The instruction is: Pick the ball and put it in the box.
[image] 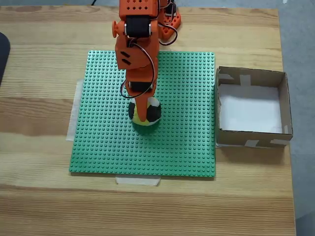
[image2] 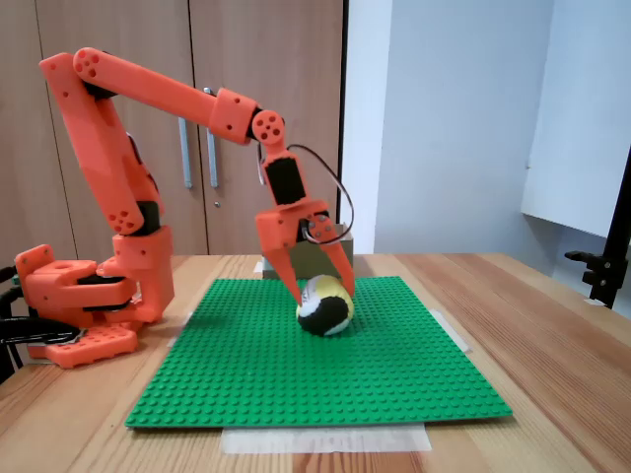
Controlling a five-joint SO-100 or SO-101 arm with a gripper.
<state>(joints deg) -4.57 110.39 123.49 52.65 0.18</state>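
Two orange fingers [image2: 286, 264] straddle the ball [image2: 325, 305], spread just wider than it, the gripper [image2: 320, 281] lowered around it on the green studded baseplate [image2: 296, 384]. Seen from the side, the ball rests on the plate. From above, the arm [image: 138, 44] covers part of the ball [image: 153, 114], and the cardboard box [image: 252, 142] sits just off the plate's right edge.

ball [image: 153, 114]: partly covered by the gripper [image: 141, 117] from above
box [image2: 317, 258]: in full view from above — walls clearly seen
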